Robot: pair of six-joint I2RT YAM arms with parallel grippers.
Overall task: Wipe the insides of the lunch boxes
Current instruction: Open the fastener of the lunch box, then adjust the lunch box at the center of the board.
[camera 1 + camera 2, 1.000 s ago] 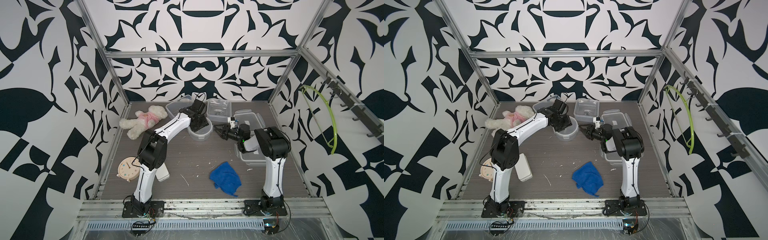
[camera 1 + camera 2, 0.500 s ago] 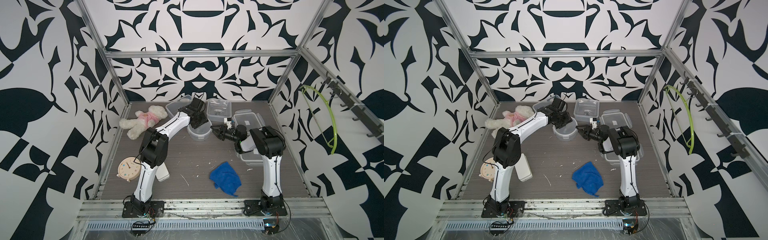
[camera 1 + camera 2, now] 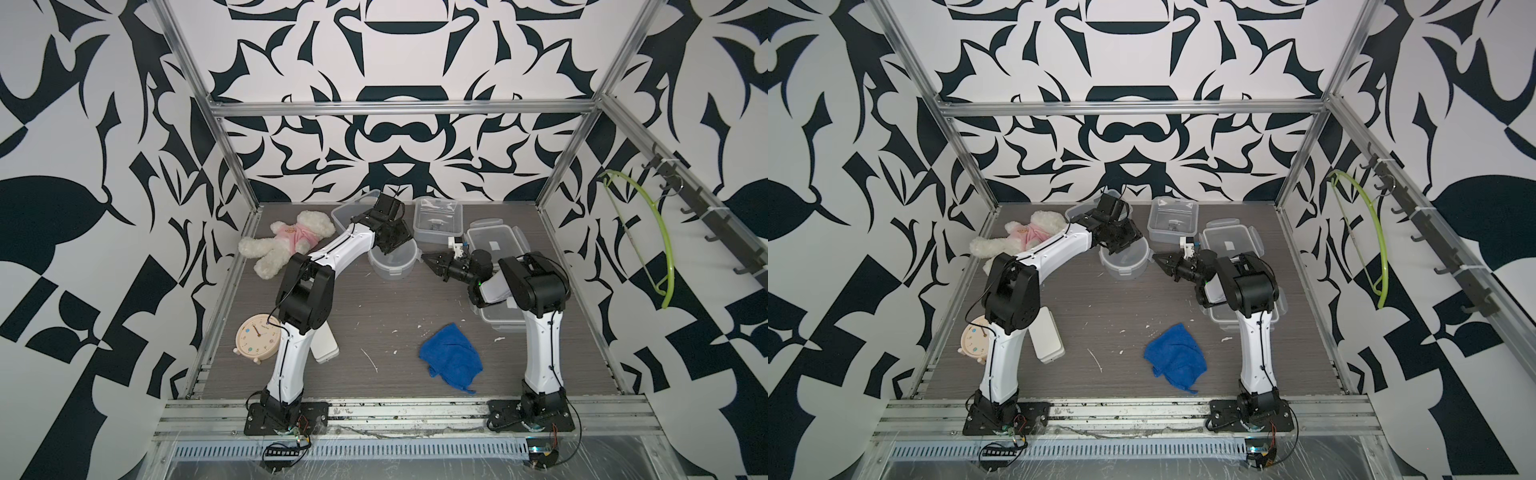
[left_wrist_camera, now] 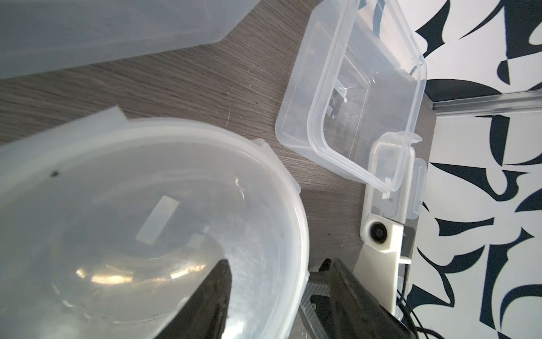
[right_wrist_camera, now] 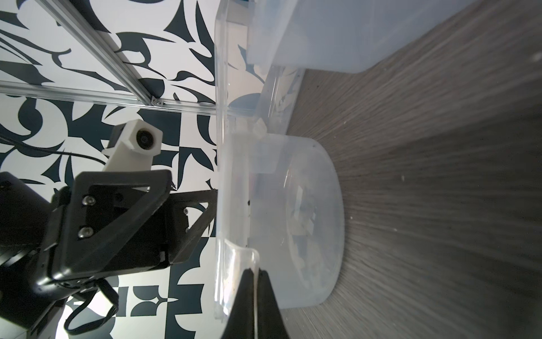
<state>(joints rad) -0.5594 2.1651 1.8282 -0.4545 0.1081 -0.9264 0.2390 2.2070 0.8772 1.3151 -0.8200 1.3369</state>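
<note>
Round lunch box point(image 3: 392, 261) sits far back in the middle of the table point(image 3: 374, 307), with the left gripper point(image 4: 277, 264) spread over its far rim, one finger inside, and the right gripper point(image 3: 427, 258) pressed shut just at its right-side clip.

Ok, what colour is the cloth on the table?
Bright blue; the cloth shows best in a top view.

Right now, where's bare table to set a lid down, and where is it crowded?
Bare: the middle, from the round lunch box forward to the front edge, between the white case and the blue cloth. Crowded: the back row around the open rectangular box, and the lidded boxes by the right arm.
</note>
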